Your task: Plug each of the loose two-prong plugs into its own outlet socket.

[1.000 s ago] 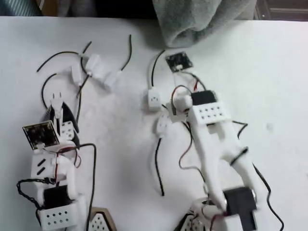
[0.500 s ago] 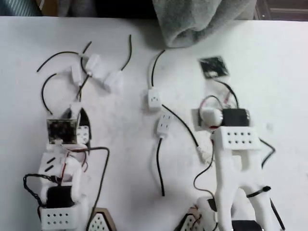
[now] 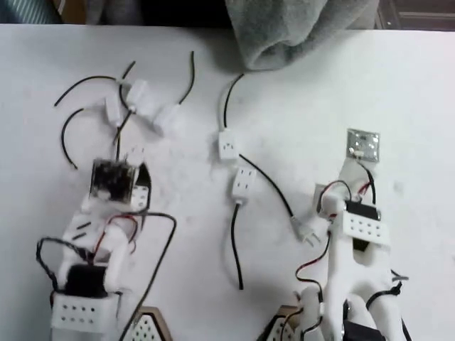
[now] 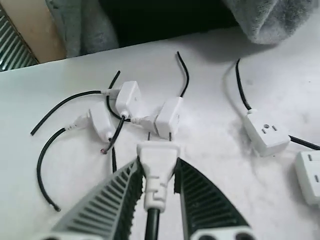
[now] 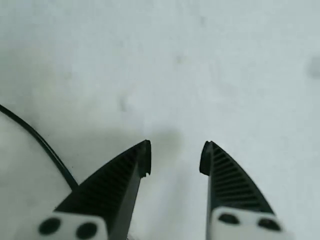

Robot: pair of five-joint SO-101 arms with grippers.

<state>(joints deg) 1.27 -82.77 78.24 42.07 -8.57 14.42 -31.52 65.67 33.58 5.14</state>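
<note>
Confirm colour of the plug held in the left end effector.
White plug on a black cord; clearest in the left wrist view.

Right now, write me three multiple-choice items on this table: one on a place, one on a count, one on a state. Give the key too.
1. Where does the grey cloth lie?
A. at the far edge of the table
B. at its near edge
C. at its middle

2. How many outlet sockets lie close together at the middle of the table?
A. none
B. two
C. five

3. The left claw is:
A. open over bare table
B. shut on a socket
C. shut on a white plug

Key: 1 A, the high view shows the cloth draped over the far edge. 2 B, two white blocks lie there. 3 C, the plug's body sits pinched in it.
</note>
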